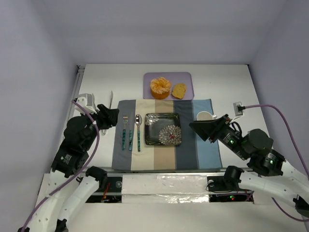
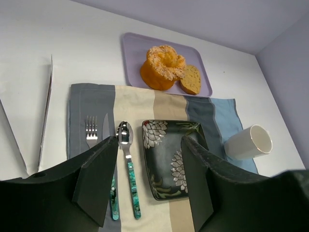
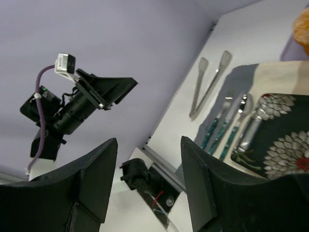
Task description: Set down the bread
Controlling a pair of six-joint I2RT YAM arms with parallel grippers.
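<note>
White table [image 1: 231,82] carries everything, and your two arms reach over its near edge. Your left gripper [image 2: 149,141] hangs above the left part of the striped placemat [image 1: 125,159], its jaws parted with nothing between them. Your right gripper [image 3: 148,142] hangs over the right part, also parted and empty.

The placemat lies in the middle as a place setting, so I judge the bread must end there. Just at its far edge lies the lilac tray [image 1: 187,77], which seems to serve as the store for the food. At the centre of the placemat is the black plate [image 1: 155,126] with flowers. It is bare, and so it is probably the target.

The fork [image 1: 124,130], knife [image 1: 130,133] and spoon [image 1: 138,130] lie left of the plate, under the left arm. On the tray the round bun [image 1: 160,87] sits at the left. The cup [image 1: 204,116] stands at the right border of the placemat, close to the right gripper.

The bread [image 1: 179,90] rests on the tray just right of the bun, touching it or nearly so. I think the right arm has the freer way to it. Take care that the fingers close on the slice only.
</note>
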